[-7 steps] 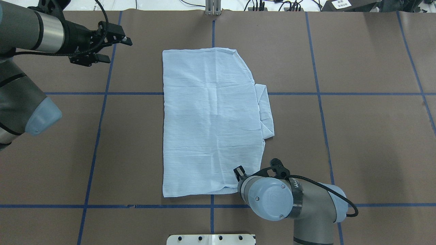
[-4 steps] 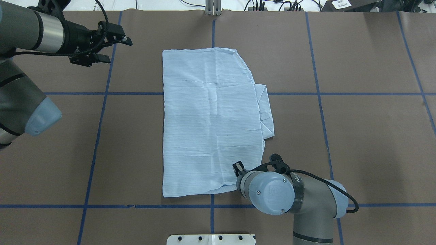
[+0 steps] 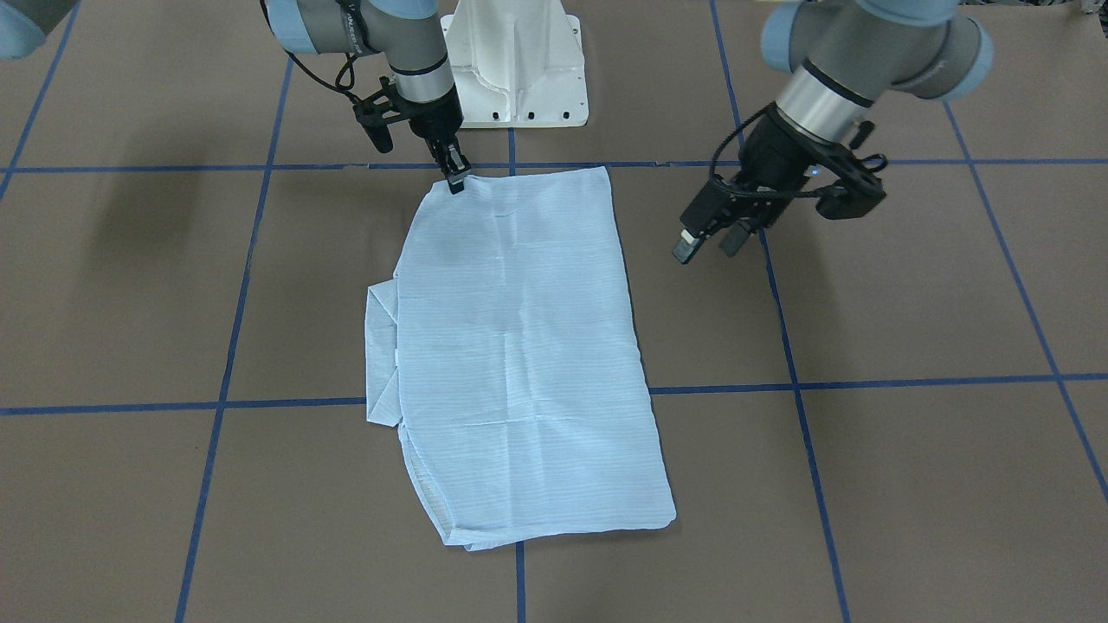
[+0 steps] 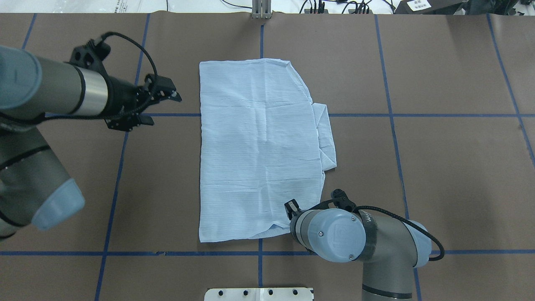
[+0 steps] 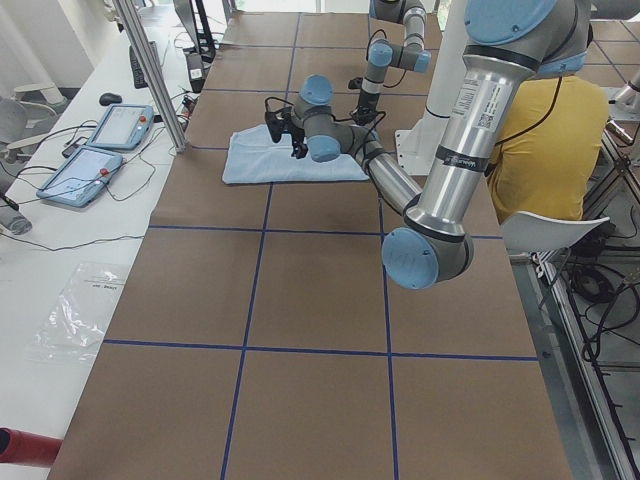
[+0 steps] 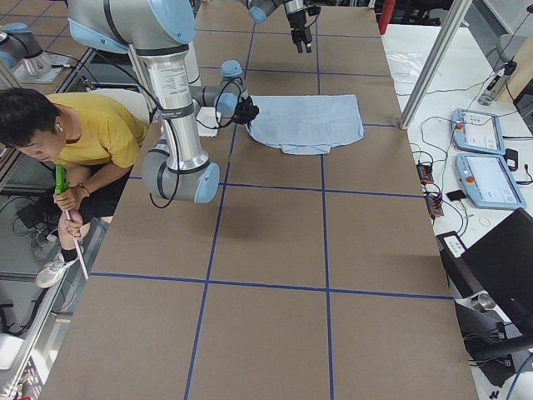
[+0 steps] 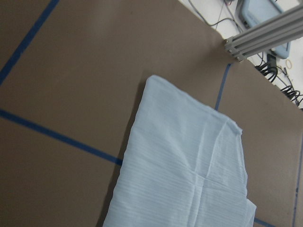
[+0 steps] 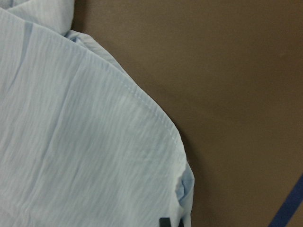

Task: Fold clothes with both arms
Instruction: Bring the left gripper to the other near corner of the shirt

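- The right gripper (image 3: 454, 177) stands with its fingers together on the shirt's (image 4: 259, 146) corner nearest the robot, on the robot's right side, and it seems to pinch the fabric there.
- Around that corner the hem is a little more puckered than a second ago, so I judge that the grip has just been taken.
- The left gripper (image 4: 165, 109) has its fingers apart and holds nothing; it hovers over bare table (image 4: 439, 167), near the shirt's left edge but not touching it.
- One second ago this gripper was beside the far left corner; now it has come toward the robot, to about the level of the cross tape line.
- This probably means that it goes to the near left corner, so that both arms can lift the near hem and fold it over (only my judgement).
- The shirt lies flat as a rectangle in the table's middle, with a small folded flap (image 4: 326, 138) sticking out on the right.
- As for containers, only a clear plastic bag (image 5: 78, 320) lies on the side bench; I cannot tell its content.
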